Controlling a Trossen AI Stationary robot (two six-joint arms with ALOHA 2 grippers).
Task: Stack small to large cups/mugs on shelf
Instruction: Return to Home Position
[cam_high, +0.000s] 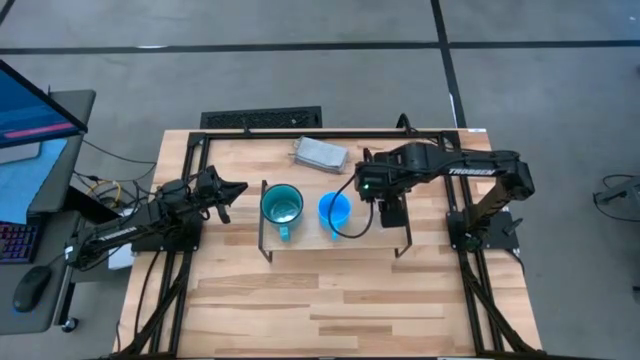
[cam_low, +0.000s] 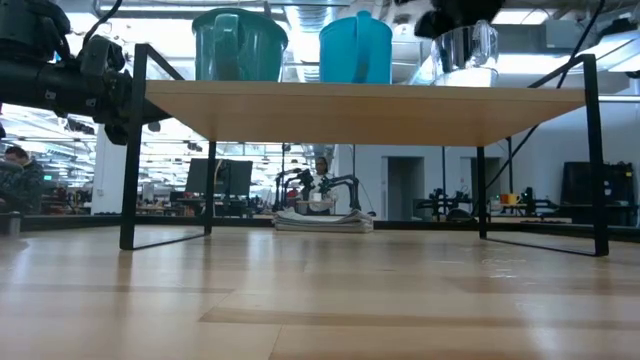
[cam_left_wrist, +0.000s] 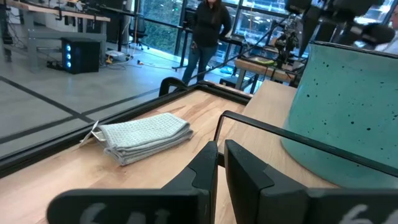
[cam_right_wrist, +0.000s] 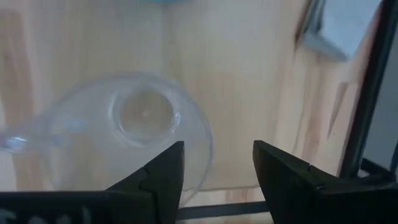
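On the light-wood shelf (cam_high: 300, 245) (cam_low: 370, 110) a teal mug (cam_high: 282, 205) (cam_low: 240, 45) (cam_left_wrist: 348, 106) stands at the left. A blue mug (cam_high: 335, 212) (cam_low: 357, 48) is in the middle and a clear cup (cam_low: 468, 58) (cam_right_wrist: 137, 134) at the right. All three are upright on their bases. My right gripper (cam_high: 388, 210) (cam_right_wrist: 217, 171) points down, open, over the clear cup's rim. My left gripper (cam_high: 240, 190) (cam_left_wrist: 221, 158) is shut and level, off the shelf's left end, facing the teal mug. My right gripper stands open astride the clear cup's rim (cam_right_wrist: 208, 146). It comes from above, one finger (cam_right_wrist: 165, 174) over the inside and the other outside. I cannot tell whether a finger touches the rim. The cup stands upright on the shelf.
A grey folded cloth (cam_high: 320, 153) (cam_left_wrist: 146, 137) lies on the table behind the shelf. The shelf's dark wire legs (cam_low: 128, 160) stand at both ends. A monitor and keyboard (cam_high: 20, 240) sit off the table's left. A person (cam_left_wrist: 208, 31) stands far behind.
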